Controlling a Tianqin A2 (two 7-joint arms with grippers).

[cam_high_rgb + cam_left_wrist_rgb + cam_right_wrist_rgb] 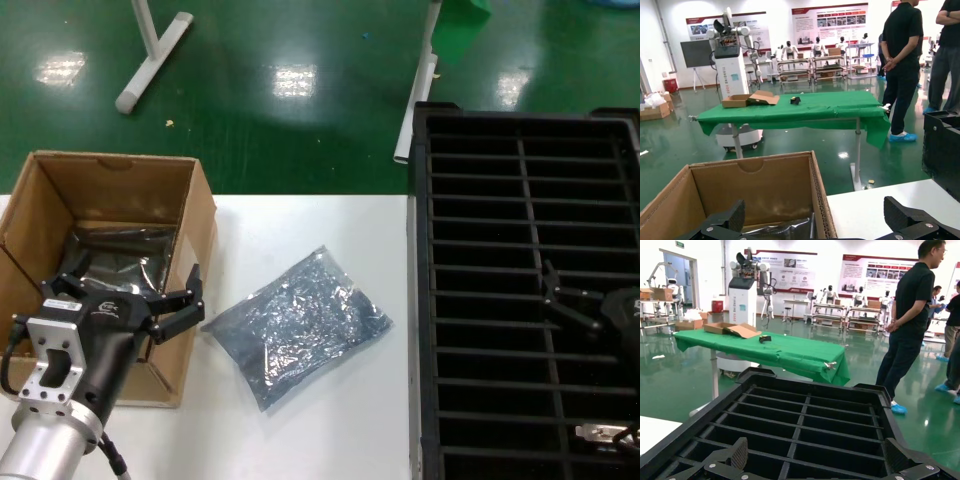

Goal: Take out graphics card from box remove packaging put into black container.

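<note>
Hovering over the box's [110, 200] near right corner, the left gripper [128, 298] is spread wide, empty — a grey bag [296, 325] lies just beside on the table [330, 230]. Farther right, the right gripper [570, 300] is seen released over the black container [520, 190]; a bracket end [600, 433] sits in a near slot.

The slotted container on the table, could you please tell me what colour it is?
Black throughout, ribs included; the container shows best in the right wrist view.

Left gripper [128, 287], fingers spread, hangs over the box [60, 200] beside the packaging [295, 325].
</note>
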